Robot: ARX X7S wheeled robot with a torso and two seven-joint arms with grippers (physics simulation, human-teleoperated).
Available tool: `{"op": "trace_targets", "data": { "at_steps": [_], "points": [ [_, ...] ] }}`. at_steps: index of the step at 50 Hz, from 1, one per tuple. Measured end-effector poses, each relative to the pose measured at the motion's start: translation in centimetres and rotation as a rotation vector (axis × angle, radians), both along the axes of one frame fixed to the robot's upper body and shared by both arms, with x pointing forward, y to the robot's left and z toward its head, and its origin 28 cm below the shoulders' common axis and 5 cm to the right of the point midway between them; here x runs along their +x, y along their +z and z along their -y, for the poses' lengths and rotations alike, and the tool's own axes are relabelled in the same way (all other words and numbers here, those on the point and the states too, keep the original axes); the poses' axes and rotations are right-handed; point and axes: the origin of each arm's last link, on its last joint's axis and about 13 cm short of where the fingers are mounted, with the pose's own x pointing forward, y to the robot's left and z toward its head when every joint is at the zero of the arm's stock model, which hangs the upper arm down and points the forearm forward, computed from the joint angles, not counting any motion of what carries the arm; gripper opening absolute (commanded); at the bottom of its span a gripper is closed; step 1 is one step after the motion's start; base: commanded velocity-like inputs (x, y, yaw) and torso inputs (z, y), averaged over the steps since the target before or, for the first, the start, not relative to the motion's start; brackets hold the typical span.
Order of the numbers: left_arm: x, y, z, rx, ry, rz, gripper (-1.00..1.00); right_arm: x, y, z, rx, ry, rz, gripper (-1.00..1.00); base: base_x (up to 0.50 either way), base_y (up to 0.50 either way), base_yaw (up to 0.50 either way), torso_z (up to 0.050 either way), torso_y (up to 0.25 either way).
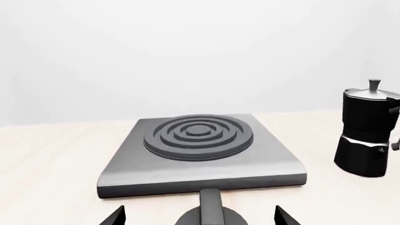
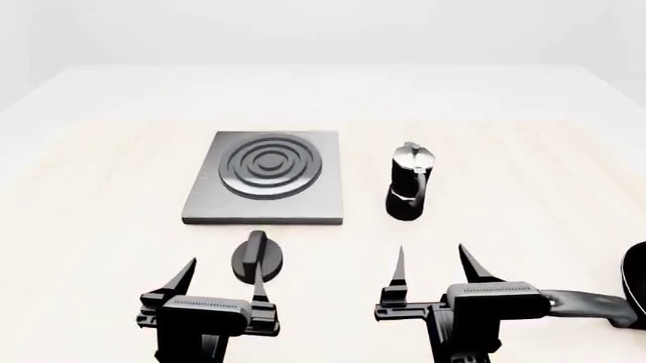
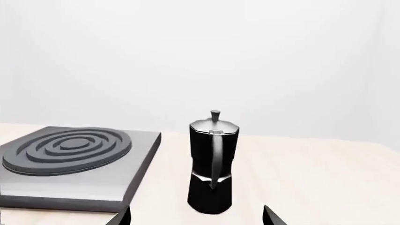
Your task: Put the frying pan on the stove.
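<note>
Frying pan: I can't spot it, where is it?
In the head view, the frying pan is cut off at the far right edge, its handle behind the right end effector.

A bare simulated kitchen worktop is shown: a stove [image 2: 265,180], a moka pot [image 2: 409,184] and a knob [image 2: 256,256] are set on a pale wooden table [image 2: 504,174], backed by blank white walls.

Brushed grey metal stove [image 2: 265,198] (matt rings), pale wood-look table [image 2: 101,189].
</note>
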Motion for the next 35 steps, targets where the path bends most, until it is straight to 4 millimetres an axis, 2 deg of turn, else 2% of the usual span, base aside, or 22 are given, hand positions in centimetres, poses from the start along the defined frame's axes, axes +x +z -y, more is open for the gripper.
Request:
{"op": "trace_targets", "data": {
  "at_steps": [14,27,35],
  "points": [
    [-0.1,-0.1,0.0,0.001,0.003,-0.003,1.0,0.1,-0.3,0.0,-0.004,-0.006,-0.008,1.0,0.29,0.0,0.0,0.0,0.001],
    [-0.4,-0.2,-0.1,-0.002,0.006,-0.004,1.0,0.1,0.8,0.0,0.027,-0.051,0.003,1.0,0.01,0.0,0.0,0.0,0.0],
    [-0.4,-0.3,-0.2,-0.007,0.009,-0.007,1.0,0.0,1.7,0.3,0.039,-0.141,0.016,1.0,0.0,0.0,0.0,0.0,0.0]
  ]
}}
